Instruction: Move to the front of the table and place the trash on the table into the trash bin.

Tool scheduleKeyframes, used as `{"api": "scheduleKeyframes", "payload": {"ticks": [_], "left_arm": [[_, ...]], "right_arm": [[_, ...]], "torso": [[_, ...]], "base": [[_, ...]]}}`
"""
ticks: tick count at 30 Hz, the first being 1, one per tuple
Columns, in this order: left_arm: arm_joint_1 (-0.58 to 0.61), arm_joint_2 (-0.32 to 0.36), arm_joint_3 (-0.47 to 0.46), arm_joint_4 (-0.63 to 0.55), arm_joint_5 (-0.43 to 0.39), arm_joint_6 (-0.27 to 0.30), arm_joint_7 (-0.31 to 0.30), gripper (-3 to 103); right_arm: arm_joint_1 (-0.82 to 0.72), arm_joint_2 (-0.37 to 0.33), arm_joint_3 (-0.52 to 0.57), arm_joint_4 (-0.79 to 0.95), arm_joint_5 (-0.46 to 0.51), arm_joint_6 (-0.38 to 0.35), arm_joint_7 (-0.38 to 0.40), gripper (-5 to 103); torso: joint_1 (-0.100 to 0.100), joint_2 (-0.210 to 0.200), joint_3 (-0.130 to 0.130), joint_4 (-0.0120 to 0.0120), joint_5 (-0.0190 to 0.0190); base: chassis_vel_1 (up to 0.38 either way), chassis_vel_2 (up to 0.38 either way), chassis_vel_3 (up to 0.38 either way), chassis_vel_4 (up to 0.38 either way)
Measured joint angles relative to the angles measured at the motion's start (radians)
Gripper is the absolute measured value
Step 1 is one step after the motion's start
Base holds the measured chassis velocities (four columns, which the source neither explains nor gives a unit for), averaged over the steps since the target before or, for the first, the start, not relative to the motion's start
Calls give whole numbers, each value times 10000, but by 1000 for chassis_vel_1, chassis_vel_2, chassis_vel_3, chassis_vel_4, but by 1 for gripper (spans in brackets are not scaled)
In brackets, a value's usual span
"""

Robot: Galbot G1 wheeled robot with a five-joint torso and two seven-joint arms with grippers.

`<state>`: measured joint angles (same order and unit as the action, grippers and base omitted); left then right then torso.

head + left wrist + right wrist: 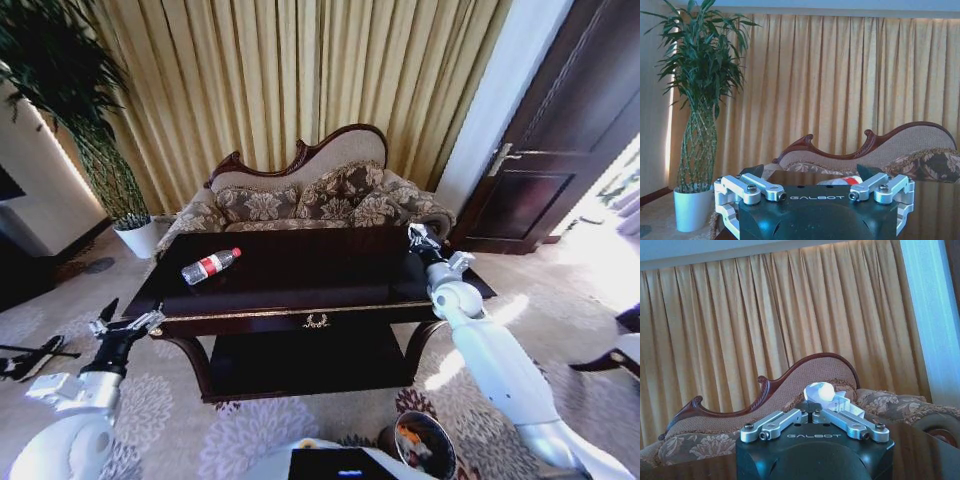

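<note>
Head view: the dark glossy table [300, 275], with gold trim and a gold front ornament, stands before a carved sofa [310, 190] and gold curtains [300, 70]. A clear plastic bottle [210, 266] with a red label and cap lies on its side on the left part of the tabletop. The left gripper [128, 318] hovers just off the table's left front corner, well apart from the bottle, its fingers spread. The right gripper [424, 240] is raised over the right end of the tabletop, fingers pressed together on a small white scrap [820, 391]; the right wrist view shows this crumpled white piece pinched at the fingertips. The trash bin [425, 447], a round dark bucket with a shiny rim, sits on the carpet below the table's right front, with scraps visible inside. Left wrist view: the bottle [847, 180] appears beyond the open fingers, and a potted plant [697, 125] in a white pot stands by the curtains.
</note>
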<state>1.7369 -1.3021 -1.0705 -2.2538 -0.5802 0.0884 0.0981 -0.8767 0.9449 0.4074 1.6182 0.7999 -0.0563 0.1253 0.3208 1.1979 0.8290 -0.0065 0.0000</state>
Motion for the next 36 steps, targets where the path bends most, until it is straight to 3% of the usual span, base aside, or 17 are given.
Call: {"api": "scheduleKeyframes", "payload": {"ticks": [13, 16, 28, 36], "left_arm": [[21, -68, -13, 3, -6, -45, 50, 100], [19, -90, -8, 26, -5, -86, 68, 100], [56, -113, -56, 28, -19, -159, 78, 100], [38, -155, -29, 81, -21, -214, 120, 100]], "right_arm": [[-195, 28, 13, 63, -508, 55, -116, 0], [-459, 225, -76, 21, -1093, 78, -169, 0], [-736, 650, -243, -207, -1507, 131, -175, 0], [-1739, 1347, -317, -1720, -2841, 119, -365, 0]], "torso": [[-5, 4, -3, 1, -5], [-6, 4, -2, -2, 6], [-6, 4, -3, 1, -1], [4, -3, 2, 0, 0]], "base": [[246, -245, -232, 233], [242, -230, -226, 195], [180, -186, -170, 177], [17, -28, -12, 21]]}}
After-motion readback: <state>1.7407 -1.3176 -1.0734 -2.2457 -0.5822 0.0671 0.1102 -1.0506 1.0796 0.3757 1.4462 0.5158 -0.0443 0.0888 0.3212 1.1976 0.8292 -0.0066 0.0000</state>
